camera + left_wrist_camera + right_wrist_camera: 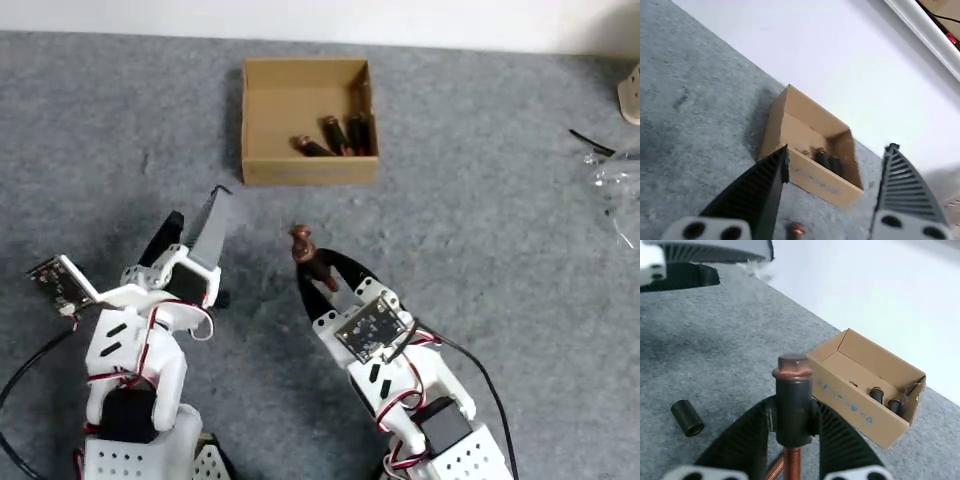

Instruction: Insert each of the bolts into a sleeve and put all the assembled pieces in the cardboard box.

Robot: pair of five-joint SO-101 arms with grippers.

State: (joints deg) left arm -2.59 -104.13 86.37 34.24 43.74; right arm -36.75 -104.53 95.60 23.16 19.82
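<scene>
My right gripper (pixel 792 415) is shut on a dark sleeve (pixel 794 407) with a copper bolt (pixel 794 366) through it. The bolt's head stands above the sleeve and its thread hangs below. In the high view this assembled piece (pixel 308 255) is held well above the carpet, in front of the cardboard box (pixel 258 120). Three assembled pieces (pixel 338 137) lie in the box's right half. A loose dark sleeve (pixel 686 418) lies on the carpet near the left arm. My left gripper (pixel 195 215) is open and holds nothing, pointing toward the box (pixel 790 130).
Grey carpet covers the table (pixel 480 200). Clear plastic items and a black wire (pixel 605 165) lie at the far right edge. A white wall (pixel 815 50) rises behind the box. Open carpet lies between the grippers and the box.
</scene>
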